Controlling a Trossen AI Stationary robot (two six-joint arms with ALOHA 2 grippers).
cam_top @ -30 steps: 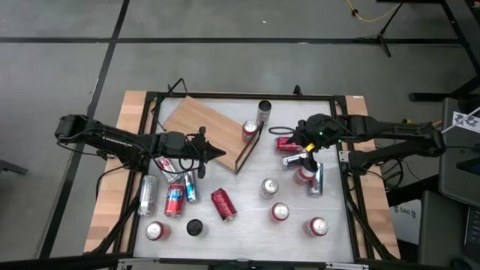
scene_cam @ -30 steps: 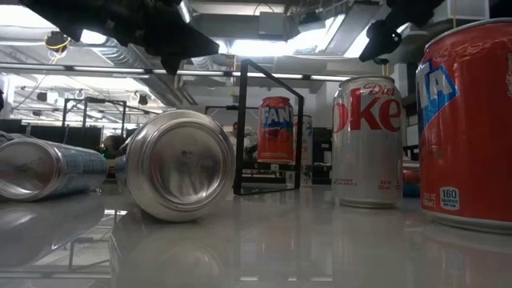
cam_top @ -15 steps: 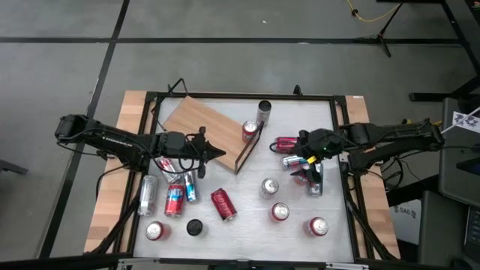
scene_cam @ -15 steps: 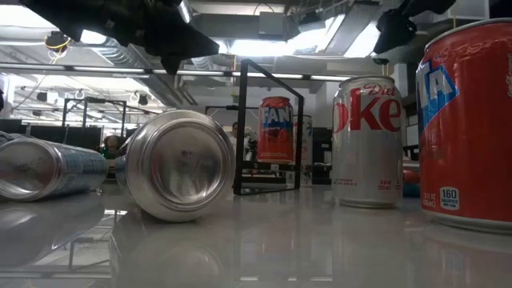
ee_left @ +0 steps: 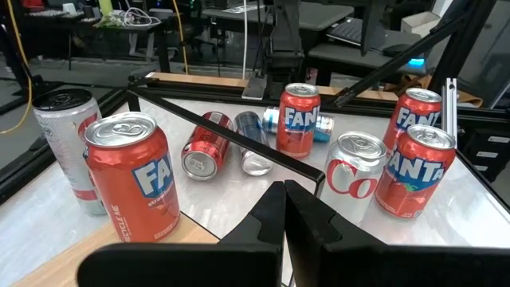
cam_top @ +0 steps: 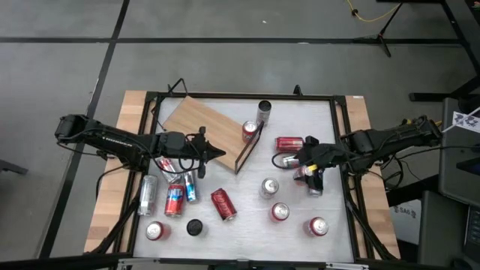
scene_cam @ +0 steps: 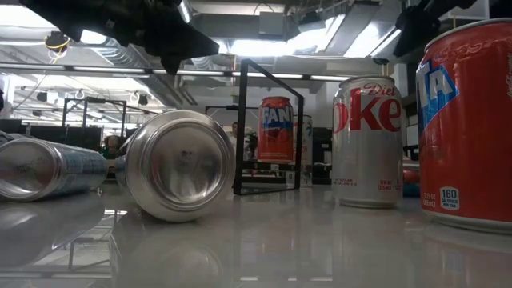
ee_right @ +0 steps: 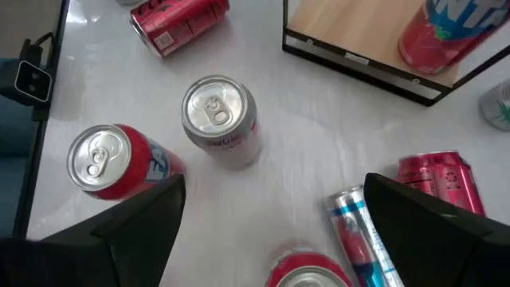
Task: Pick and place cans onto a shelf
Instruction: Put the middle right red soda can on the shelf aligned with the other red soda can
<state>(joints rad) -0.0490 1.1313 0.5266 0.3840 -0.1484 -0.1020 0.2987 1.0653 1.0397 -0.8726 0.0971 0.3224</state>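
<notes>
The shelf is a light wooden board with a black frame, lying at the table's far left. One red can stands on it, and a silver can stands just beyond it. My left gripper hovers shut at the shelf's near corner, holding nothing. My right gripper hangs open, slanting down, above a group of cans right of centre: a lying red can, a lying blue-and-silver can and an upright red can below its fingers. It touches none of them.
Upright cans stand near the front: a silver one and two red ones. A red can lies at centre. More cans cluster at the near left beside a black disc. The table's metal frame borders the right side.
My right gripper has swung toward the table's near edge, from beside the lying red can to above the can group, and it has rolled a little. It has stayed open. No can has moved.
</notes>
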